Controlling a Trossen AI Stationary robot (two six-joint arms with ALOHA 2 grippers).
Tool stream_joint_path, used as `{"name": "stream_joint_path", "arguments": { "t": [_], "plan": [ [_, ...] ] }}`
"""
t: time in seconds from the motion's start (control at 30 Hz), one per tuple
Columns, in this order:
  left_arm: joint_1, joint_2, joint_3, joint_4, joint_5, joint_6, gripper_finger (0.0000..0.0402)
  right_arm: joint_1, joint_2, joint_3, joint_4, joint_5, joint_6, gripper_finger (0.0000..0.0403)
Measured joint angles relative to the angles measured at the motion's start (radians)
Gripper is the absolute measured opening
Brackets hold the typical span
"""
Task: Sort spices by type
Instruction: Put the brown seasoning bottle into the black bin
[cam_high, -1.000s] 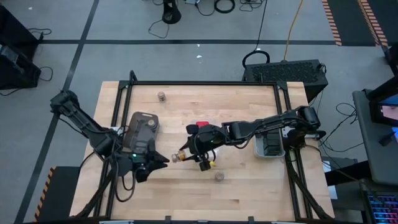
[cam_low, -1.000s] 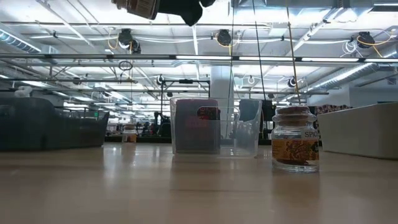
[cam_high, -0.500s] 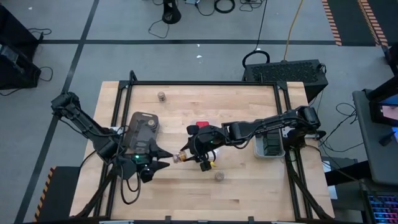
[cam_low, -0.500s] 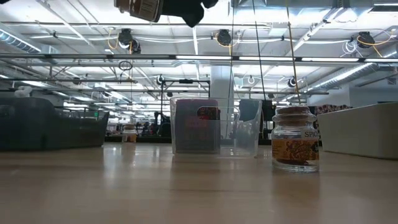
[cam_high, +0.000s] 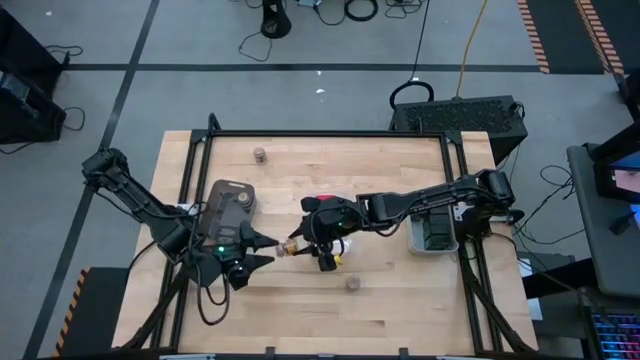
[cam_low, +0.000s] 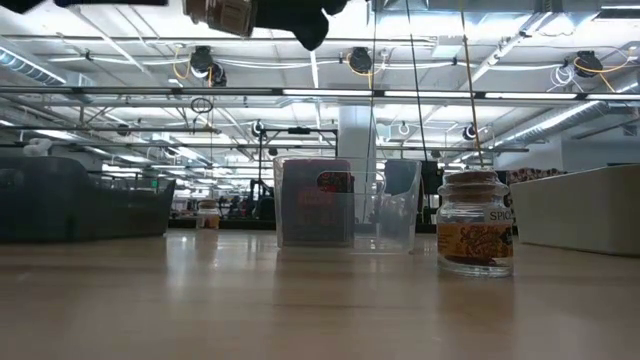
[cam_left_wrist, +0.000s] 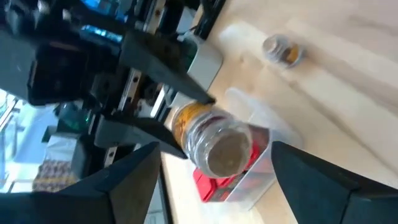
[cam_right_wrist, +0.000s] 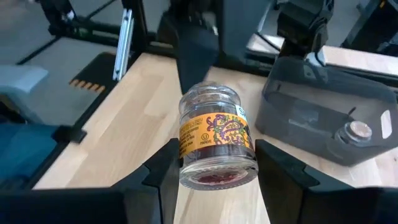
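Note:
A small round jar (cam_right_wrist: 214, 140) with a cork lid and an orange label lies on its side in the air over the table's middle, and my right gripper (cam_high: 303, 246) is shut on it. My left gripper (cam_high: 266, 252) stands open just off the jar's lid end (cam_left_wrist: 225, 152), its fingers on either side and touching nothing. One more jar (cam_high: 352, 284) stands on its base near the front edge, another (cam_high: 259, 154) near the far edge. A red box (cam_high: 325, 199) sits in a clear tray (cam_low: 385, 215). My right gripper pinches the jar's glass body (cam_right_wrist: 186, 155) near its bottom end between its two fingers (cam_right_wrist: 158, 180). The fingers come from the table's right, slanting a little downward, and lie along the jar. The jar is lifted clear of the table, its lid pointing toward the table's left.
A grey tray (cam_high: 232, 205) with a jar (cam_right_wrist: 359, 130) in it sits on the left, behind my left gripper. Another tray (cam_high: 433, 232) with dark contents stands at the right edge. Bare wood shows along the near edge.
My left gripper has opened wider near the jar's lid end. The jar has stayed in the air in my right gripper, which has kept its place.

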Motion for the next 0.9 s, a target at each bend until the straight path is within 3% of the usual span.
{"name": "stream_joint_path", "arguments": {
  "t": [0.47, 0.9],
  "plan": [
    [0.047, 0.000, 0.000, 0.035, -0.014, -0.001, 0.0310, -0.003, -0.001, 0.000, 0.049, 0.047, 0.045, 0.0157],
    [0.056, 0.000, 0.000, 0.044, -0.102, 0.000, 0.0310, -0.007, -0.001, 0.000, 0.133, 0.051, 0.124, 0.0157]
  ]
}}
